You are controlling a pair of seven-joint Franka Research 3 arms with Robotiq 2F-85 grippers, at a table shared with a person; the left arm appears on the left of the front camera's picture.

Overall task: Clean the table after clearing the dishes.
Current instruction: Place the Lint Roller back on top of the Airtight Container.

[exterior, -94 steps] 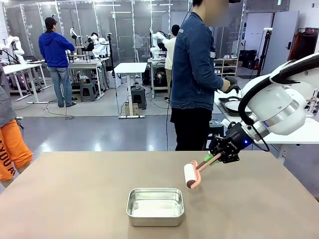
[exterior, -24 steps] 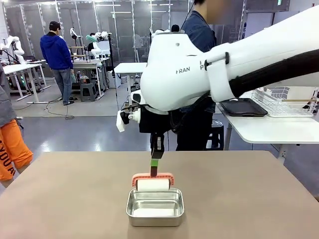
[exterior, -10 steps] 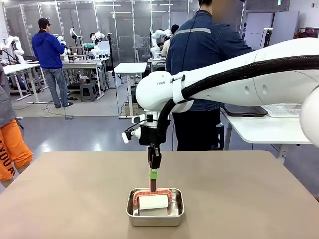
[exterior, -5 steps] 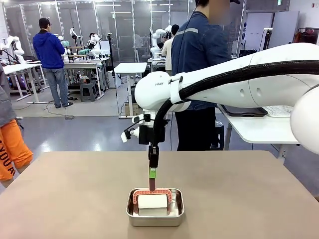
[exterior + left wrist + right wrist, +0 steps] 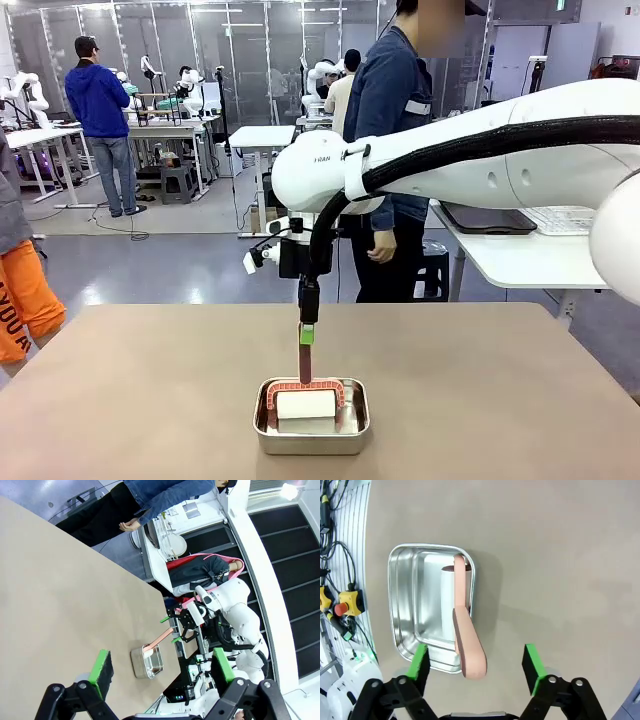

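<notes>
The beige table (image 5: 140,400) carries a small steel pan (image 5: 262,425). In the pan lies a lint roller (image 5: 306,403) with a white roll and a salmon frame, its handle rising straight up. My right gripper (image 5: 306,337) hangs right above it, open. In the right wrist view the handle (image 5: 468,650) stands free between the green pads (image 5: 418,662), touching neither. My left gripper (image 5: 161,672) is open and holds nothing, high off to the side. A round white dish (image 5: 175,545) sits by the wire rack on the white side table.
A person in a denim jacket (image 5: 395,110) stands behind the table's far edge. To the right, the white side table (image 5: 530,255) holds a dark tray (image 5: 490,216) and a wire rack (image 5: 580,215). Bare tabletop lies on both sides of the pan.
My right gripper has opened, let go of the roller's handle and risen a little. The roller stays in the pan. The person behind has turned sideways.
</notes>
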